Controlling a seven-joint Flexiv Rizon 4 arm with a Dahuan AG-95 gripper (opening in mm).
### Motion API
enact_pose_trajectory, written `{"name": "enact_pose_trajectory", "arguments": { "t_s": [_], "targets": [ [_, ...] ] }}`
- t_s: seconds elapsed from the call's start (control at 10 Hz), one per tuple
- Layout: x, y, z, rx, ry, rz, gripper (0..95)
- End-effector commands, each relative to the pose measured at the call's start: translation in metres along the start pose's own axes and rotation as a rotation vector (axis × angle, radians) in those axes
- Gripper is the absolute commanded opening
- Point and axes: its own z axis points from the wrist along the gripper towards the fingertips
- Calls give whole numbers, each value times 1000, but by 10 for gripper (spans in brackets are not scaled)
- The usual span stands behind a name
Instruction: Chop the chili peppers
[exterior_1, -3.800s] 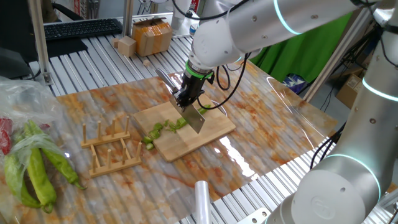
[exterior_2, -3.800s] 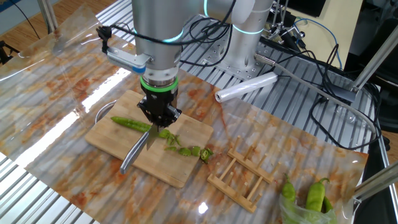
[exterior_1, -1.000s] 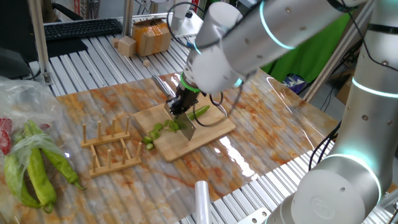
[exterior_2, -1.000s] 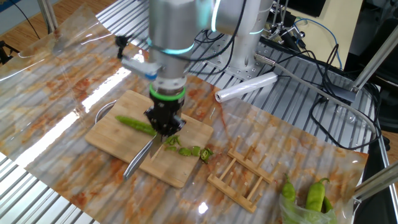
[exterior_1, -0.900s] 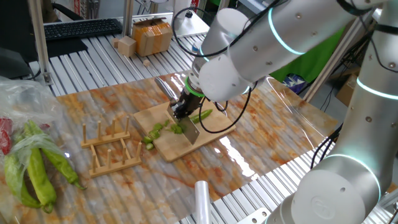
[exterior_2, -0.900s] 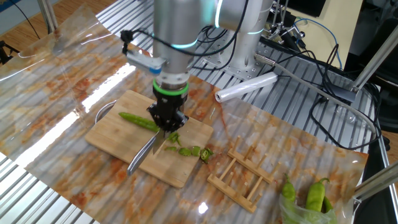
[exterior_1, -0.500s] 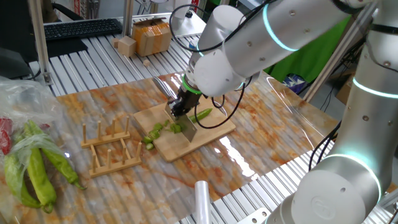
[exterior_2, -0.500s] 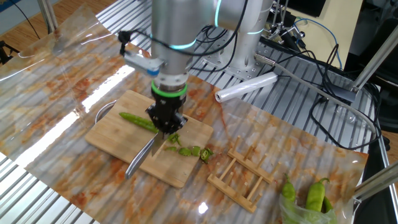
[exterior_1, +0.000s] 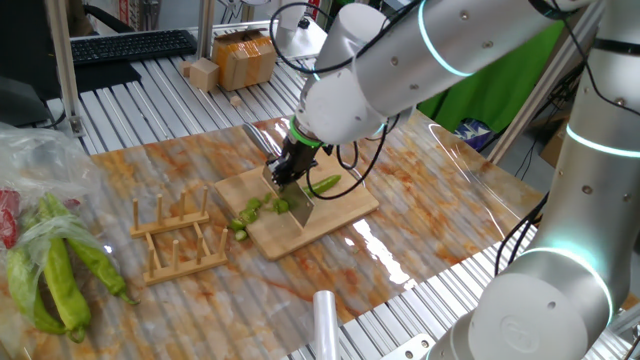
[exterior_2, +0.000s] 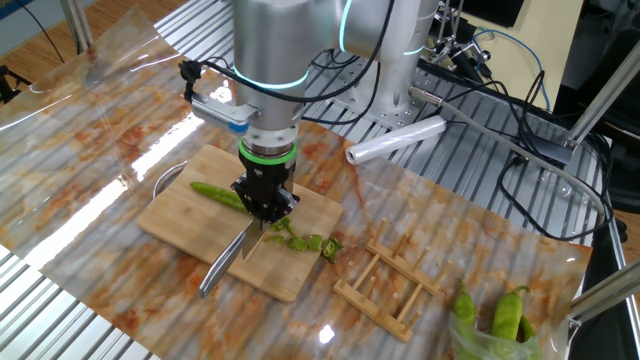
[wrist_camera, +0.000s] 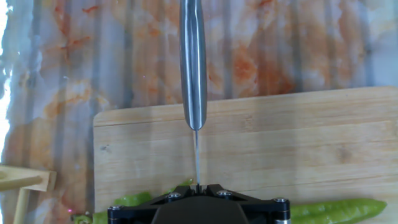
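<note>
The gripper (exterior_2: 264, 208) points straight down at the middle of the frame, its jaws clenched on a knife (exterior_2: 226, 265) whose steel handle slants off toward the lower left. In the hand view the knife (wrist_camera: 193, 68) runs up the centre of the picture, the thin edge of the blade leading down to the black gripper (wrist_camera: 198, 186) at the bottom edge.

The blade stands across the chili pepper (exterior_2: 218, 193), which lies on the cutting board (exterior_2: 176, 218). The uncut length stretches left of the gripper; the cut pieces (exterior_2: 312, 243) sit just right of it, near the board's right edge. In the first fixed view the whole end of the chili pepper (exterior_1: 324, 184) pokes out right of the blade, and the pieces (exterior_1: 250, 212) trail left toward the wooden rack (exterior_1: 176, 238).

The chili looks light, slim and glossy, so I judge it likely to roll or skid under a slanted push. Its skin seems smooth, its flesh soft enough to part under a straight downward press. The gripper has no way to pin it, so the safest contact is the blade square across its width.

Compared with about four seconds earlier, the gripper sits lower and slightly back along the chili, toward the cut pieces. The uncut part looks shorter, and the knife handle has shifted with it.
</note>
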Motion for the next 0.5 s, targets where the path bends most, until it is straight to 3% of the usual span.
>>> {"name": "enact_pose_trajectory", "arguments": {
  "t_s": [0.1, 0.5],
  "targets": [
    [0, 2, -10, -8, 7, -2, 0],
    [-2, 3, -33, -10, 32, 1, 0]
  ]
}}
